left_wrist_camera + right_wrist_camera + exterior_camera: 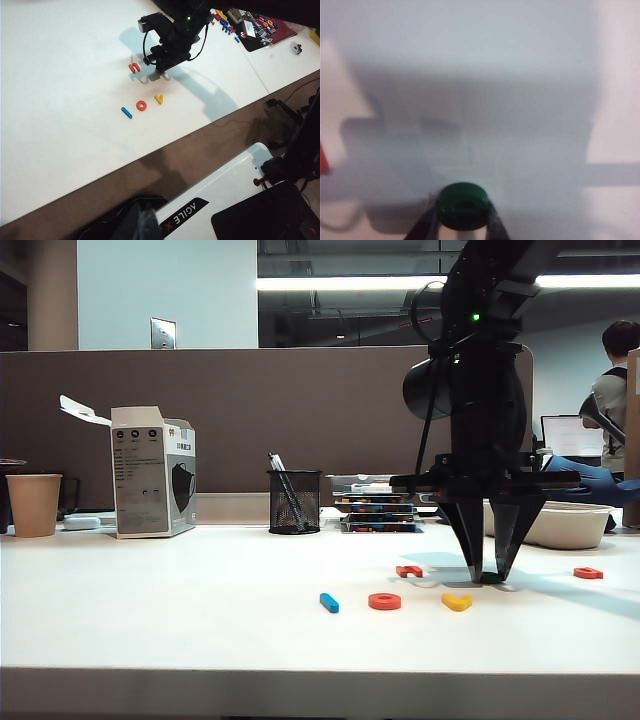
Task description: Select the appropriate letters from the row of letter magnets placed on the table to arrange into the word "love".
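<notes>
Right arm [480,390] black, green indicator light, black cables; right gripper [492,575] tapered black fingers

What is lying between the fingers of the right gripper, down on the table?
The dark green letter sits between the right gripper's fingers on the white table. Whether the fingers press it cannot be seen; its underside is hidden.

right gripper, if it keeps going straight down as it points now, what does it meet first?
The right gripper points down at the table, its jaws flanking the dark green e. Likely the tabletop; contact unclear.
</notes>
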